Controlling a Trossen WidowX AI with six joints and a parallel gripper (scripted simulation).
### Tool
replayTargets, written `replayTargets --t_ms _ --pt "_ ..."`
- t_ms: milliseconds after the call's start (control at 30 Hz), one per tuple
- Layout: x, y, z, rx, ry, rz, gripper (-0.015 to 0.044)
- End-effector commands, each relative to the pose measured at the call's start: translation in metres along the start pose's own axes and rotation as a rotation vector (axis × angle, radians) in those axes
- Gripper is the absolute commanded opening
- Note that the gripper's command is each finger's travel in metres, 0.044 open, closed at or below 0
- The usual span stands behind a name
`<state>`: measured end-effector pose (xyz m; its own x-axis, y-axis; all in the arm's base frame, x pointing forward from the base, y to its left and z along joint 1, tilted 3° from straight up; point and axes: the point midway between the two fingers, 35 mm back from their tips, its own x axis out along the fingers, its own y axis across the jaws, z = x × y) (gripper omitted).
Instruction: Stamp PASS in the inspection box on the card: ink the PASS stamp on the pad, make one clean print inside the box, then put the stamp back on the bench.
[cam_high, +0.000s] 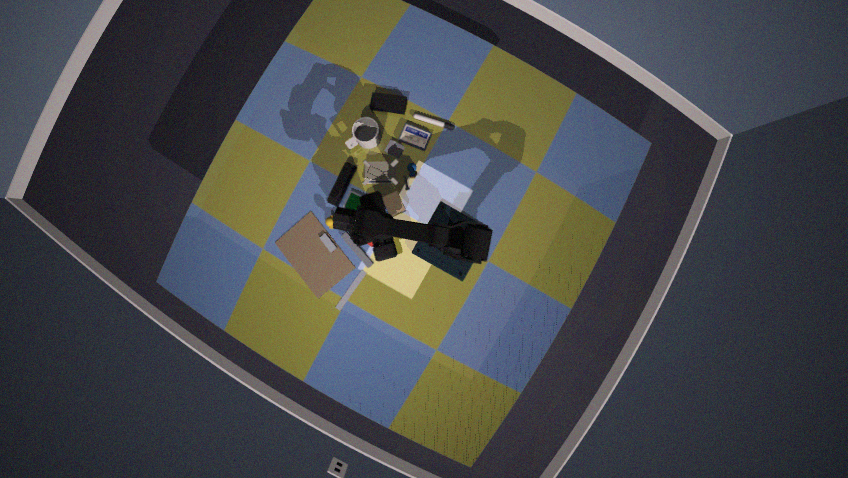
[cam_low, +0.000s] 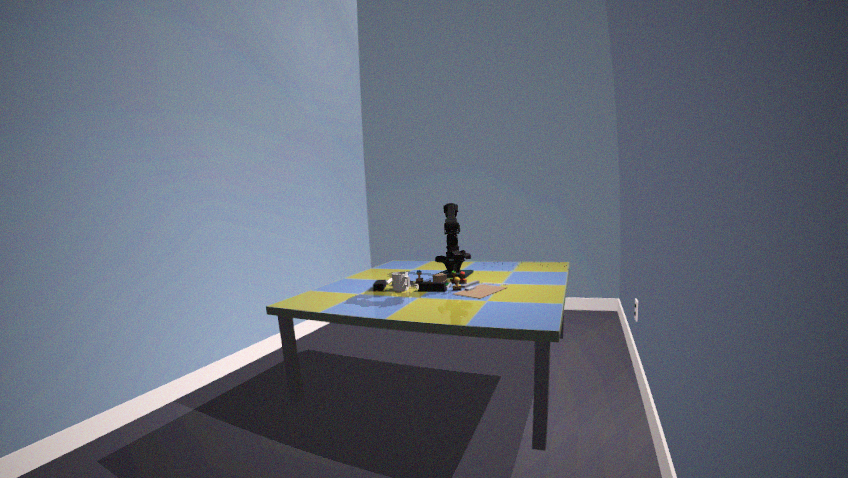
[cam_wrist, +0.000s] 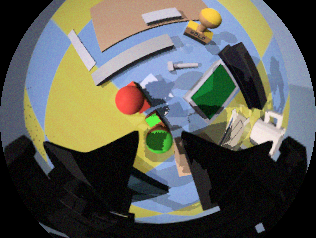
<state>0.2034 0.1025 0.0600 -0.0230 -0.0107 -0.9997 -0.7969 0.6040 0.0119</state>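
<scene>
A stamp with a green round knob (cam_wrist: 159, 142) stands below my gripper (cam_wrist: 159, 135) (cam_high: 378, 226), and its knob shows between the fingertips. The gripper is open and empty, above the bench. A stamp with a red knob (cam_wrist: 129, 100) (cam_high: 371, 244) stands beside the green one. The yellow-knobbed stamp (cam_wrist: 210, 19) (cam_high: 330, 222) reads HOLD and stands near the clipboard. The green ink pad (cam_wrist: 214, 94) (cam_high: 353, 200) lies open. A pale sheet with a dotted outline (cam_high: 377, 171) lies near the mug. The lettering on the green stamp is not readable, and I cannot make out the inspection box for certain.
A brown clipboard (cam_high: 311, 255), a long grey bar (cam_wrist: 135, 59), a white mug (cam_high: 365, 131) (cam_low: 400, 281), a black bar (cam_high: 342, 184) (cam_wrist: 245, 75), a black block (cam_high: 388, 100), a marker (cam_high: 430, 120) and a brown block (cam_high: 393, 201) surround the arm's working area.
</scene>
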Motion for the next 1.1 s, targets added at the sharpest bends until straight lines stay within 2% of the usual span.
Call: replayTargets --t_ms 0,600,700,1033,1067 --pt "0.009 0.0 -0.002 -0.004 0.014 0.0 0.0222" --pt "0.029 0.001 -0.005 -0.004 0.014 0.0 0.0222" --pt "0.026 0.001 -0.003 0.0 0.005 0.002 0.0143" --pt "0.026 0.001 -0.003 0.0 0.005 0.002 0.0076" --pt "0.026 0.001 -0.003 0.0 0.005 0.002 0.005"
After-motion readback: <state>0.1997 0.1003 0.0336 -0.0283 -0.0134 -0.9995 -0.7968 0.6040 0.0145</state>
